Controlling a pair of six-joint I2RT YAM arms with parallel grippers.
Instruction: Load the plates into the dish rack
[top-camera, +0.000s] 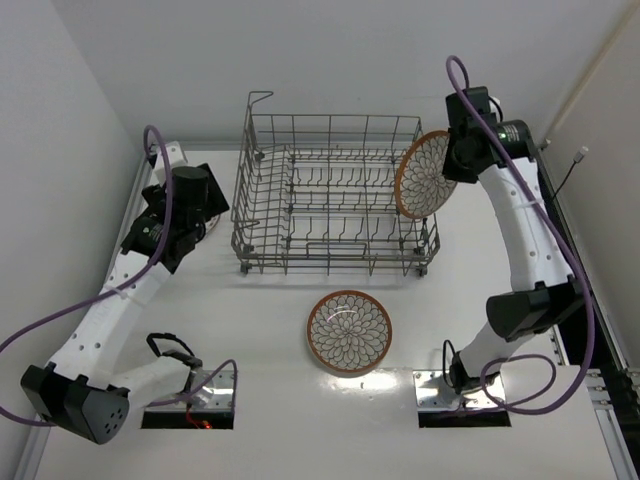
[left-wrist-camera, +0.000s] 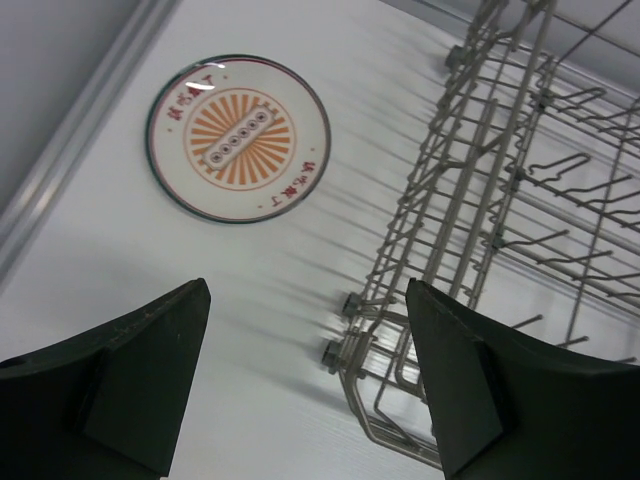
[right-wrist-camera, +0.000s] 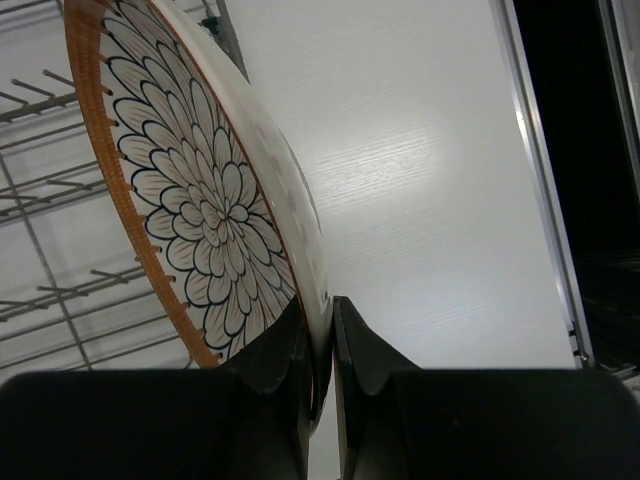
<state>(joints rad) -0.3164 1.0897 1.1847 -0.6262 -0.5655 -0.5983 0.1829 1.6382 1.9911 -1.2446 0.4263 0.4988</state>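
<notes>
We count no plates racked. Right gripper (right-wrist-camera: 322, 335) pinches one plate (top-camera: 425, 175) upright at the dish rack (top-camera: 330, 205) (unseated). Other plates lie on the table (top-camera: 250, 320). Left gripper (left-wrist-camera: 310, 370) spread, empty.

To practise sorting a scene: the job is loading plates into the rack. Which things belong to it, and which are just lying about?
Job: held plate, in the right jaws; flat plate on the table; plate with orange sunburst, beside the rack; dish rack.
Lying about: nothing.
</notes>
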